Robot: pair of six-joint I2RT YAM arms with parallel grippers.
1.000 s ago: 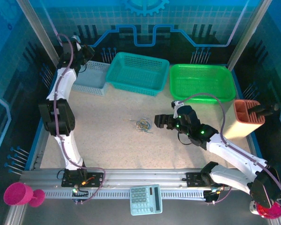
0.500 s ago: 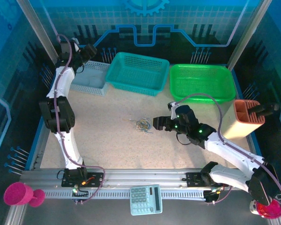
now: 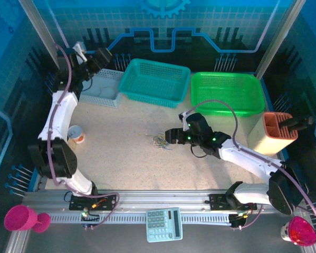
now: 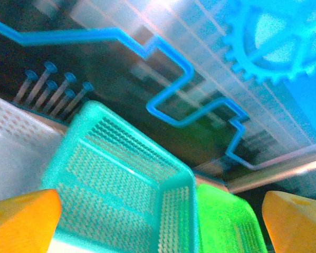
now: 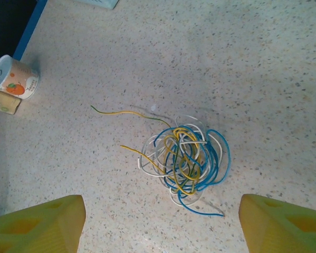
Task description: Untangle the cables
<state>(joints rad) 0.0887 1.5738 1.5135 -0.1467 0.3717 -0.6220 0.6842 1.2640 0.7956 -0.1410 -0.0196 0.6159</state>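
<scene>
Found cables (image 3: 160, 140) centred on table (image 3: 121, 163), just left of right gripper (image 3: 169, 136). Saw small basket (image 3: 101, 88), middle basket (image 3: 156, 81) and right basket (image 3: 227, 93) rowed left-to-right behind. Noted cup (image 3: 75, 134) well left of cables, holder (image 3: 278, 133) far right, calculator (image 3: 164, 224) on near rail (image 3: 147, 202).

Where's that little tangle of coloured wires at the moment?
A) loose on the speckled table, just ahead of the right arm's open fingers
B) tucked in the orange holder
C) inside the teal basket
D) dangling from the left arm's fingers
A: the right wrist view shows the cables lying on the table, with the right arm's fingers spread apart just short of them and not touching them.
</scene>
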